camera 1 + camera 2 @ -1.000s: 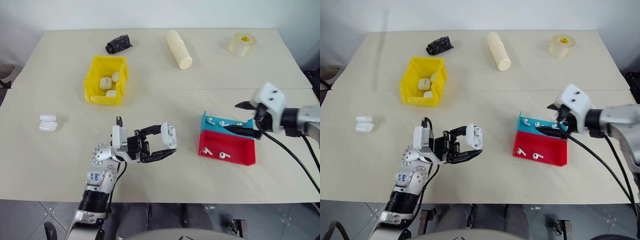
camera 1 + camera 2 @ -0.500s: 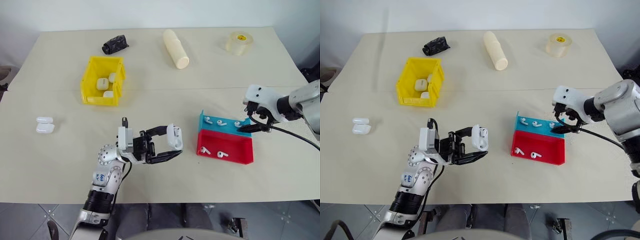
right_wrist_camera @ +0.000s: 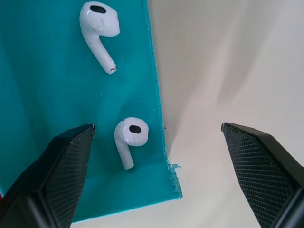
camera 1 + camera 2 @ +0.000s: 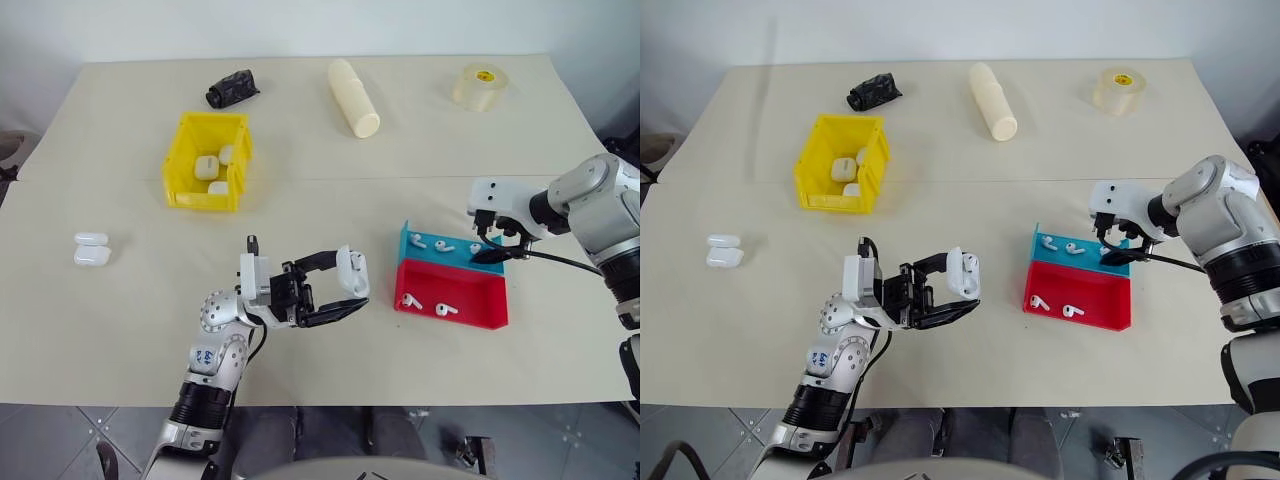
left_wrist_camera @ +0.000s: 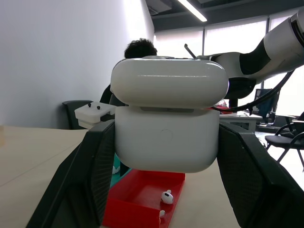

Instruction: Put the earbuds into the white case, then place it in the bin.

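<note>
My left gripper is shut on a white case, held above the table near the front middle; the left wrist view has the case between both fingers. My right gripper hangs open, pointing down over the right end of the blue tray. One earbud lies between its fingers, another earbud sits further along the tray. The red tray beside it holds two earbuds. The yellow bin stands at the back left with white cases inside.
One more white case lies open at the left. Along the far edge are a black object, a cream cylinder and a tape roll. A person's head shows in the left wrist view.
My right gripper has tilted from a slanted pose to pointing down over the blue tray's right end, still open. The left gripper and its case stay put.
</note>
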